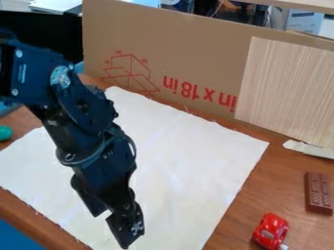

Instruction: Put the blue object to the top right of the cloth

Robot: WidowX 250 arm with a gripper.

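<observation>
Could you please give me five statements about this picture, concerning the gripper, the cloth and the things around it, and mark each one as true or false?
1. The red toy car is on the table, outside the cloth. True.
2. The brown bar lies on the cloth. False: it lies on the table, right of the cloth.
3. The gripper hangs over the cloth with its fingers apart. True.
4. The fingers hold the green object. False: it is at the view's left edge.
5. Cardboard stands behind the cloth. True.
</observation>
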